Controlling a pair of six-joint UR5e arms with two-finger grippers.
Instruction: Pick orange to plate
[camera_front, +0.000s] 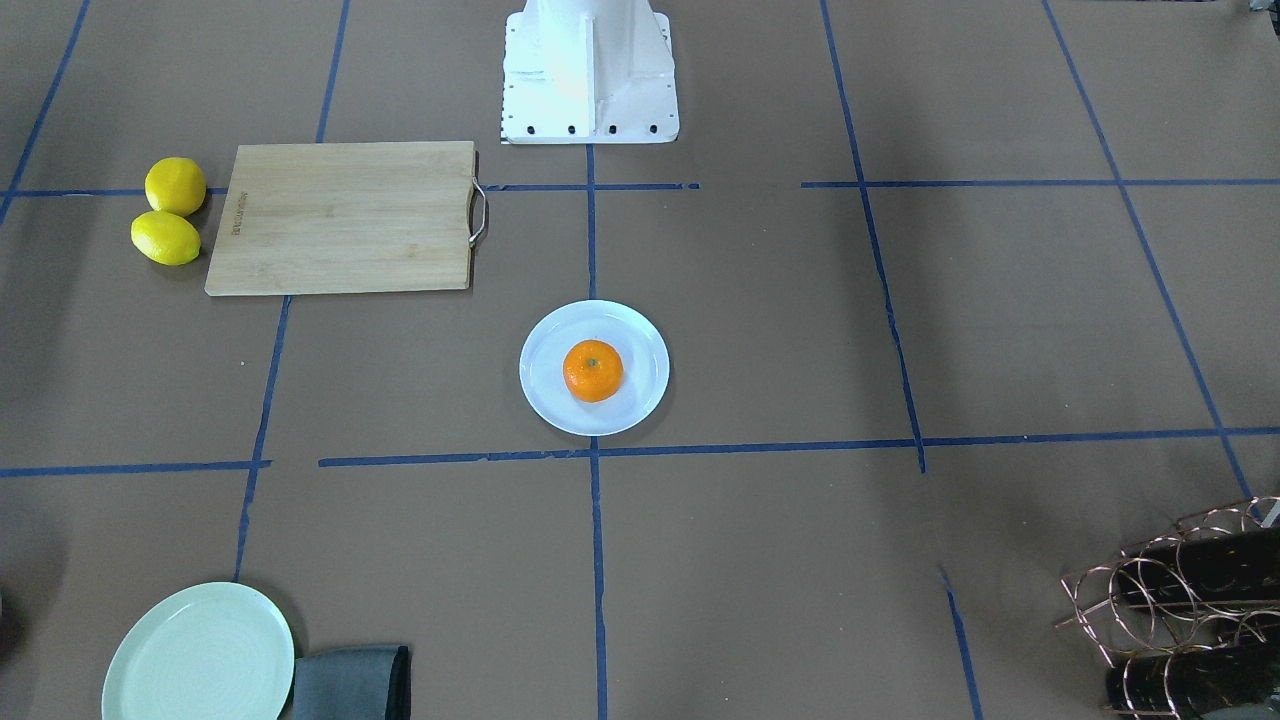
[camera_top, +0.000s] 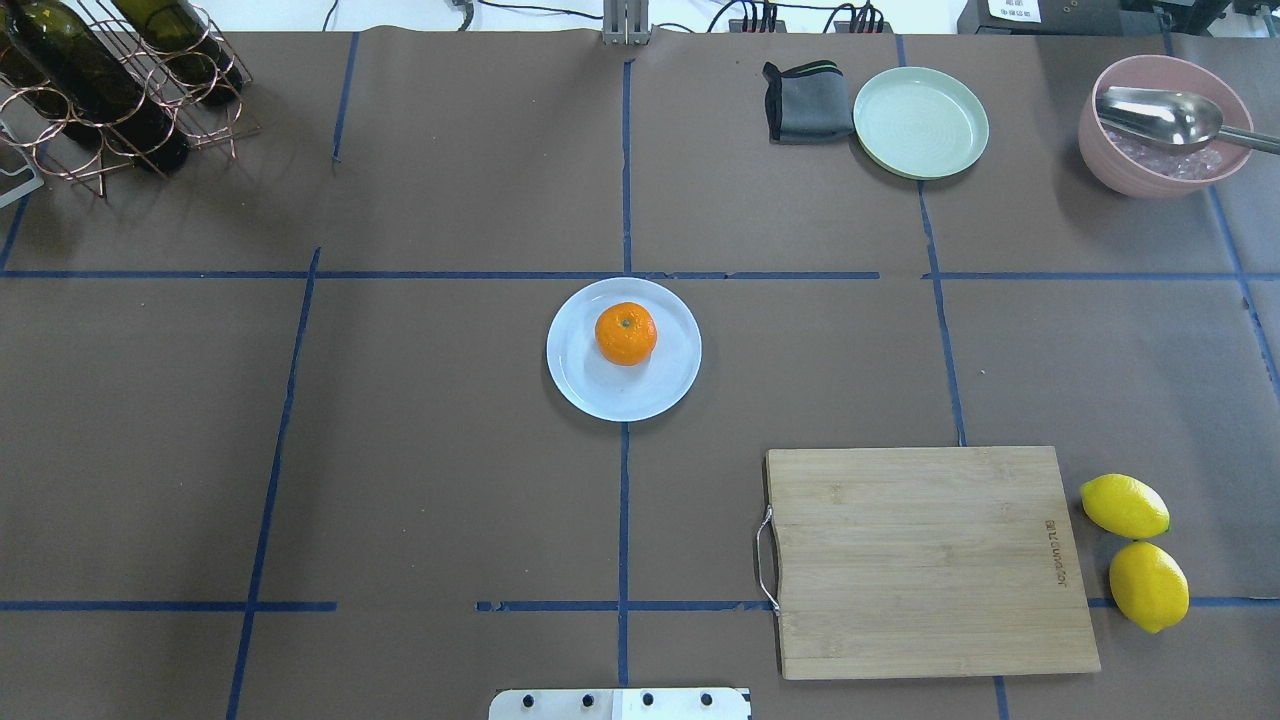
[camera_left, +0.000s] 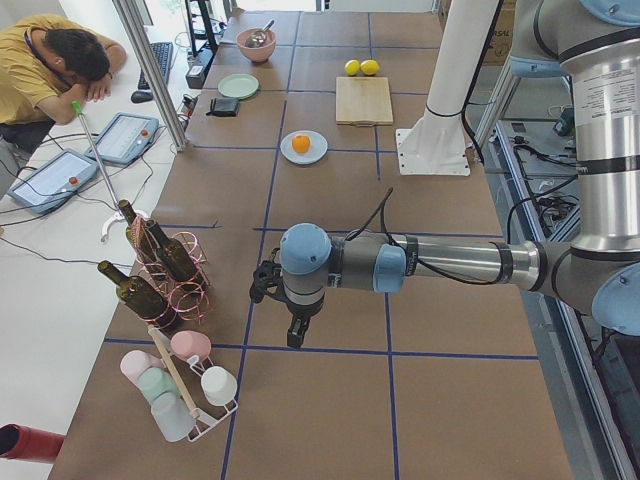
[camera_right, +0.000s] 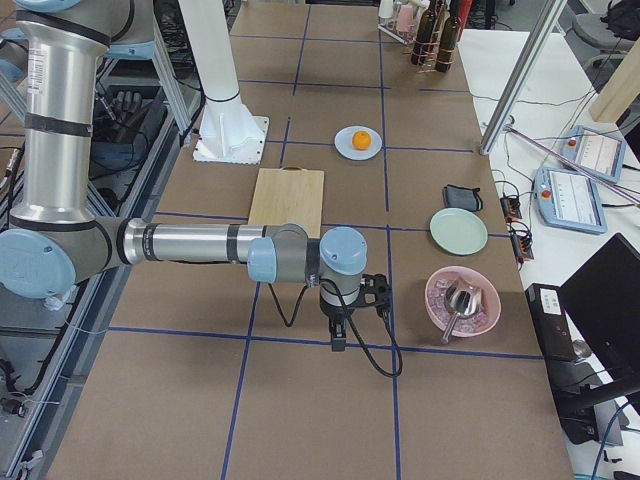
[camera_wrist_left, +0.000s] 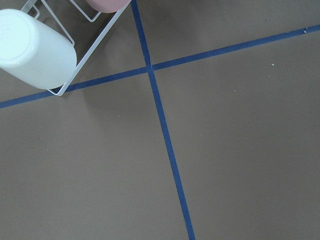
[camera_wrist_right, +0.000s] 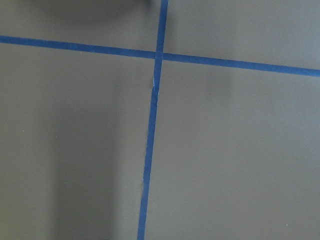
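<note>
The orange (camera_top: 626, 333) lies in the middle of the small white plate (camera_top: 580, 372) at the table's centre, also seen from the front as orange (camera_front: 592, 370) on plate (camera_front: 545, 378). No gripper touches it. My left gripper (camera_left: 297, 338) shows only in the exterior left view, pointing down over bare table far from the plate, beside the cup rack; I cannot tell if it is open or shut. My right gripper (camera_right: 338, 340) shows only in the exterior right view, hanging near the pink bowl, state also unclear. Both wrist views show table and blue tape, the left one also cups in the rack.
A wooden cutting board (camera_top: 930, 560) with two lemons (camera_top: 1125, 506) beside it lies on the right. At the back right are a pale green plate (camera_top: 920, 122), a grey cloth (camera_top: 805, 100) and a pink bowl with a spoon (camera_top: 1160, 125). A wine-bottle rack (camera_top: 110, 90) stands back left.
</note>
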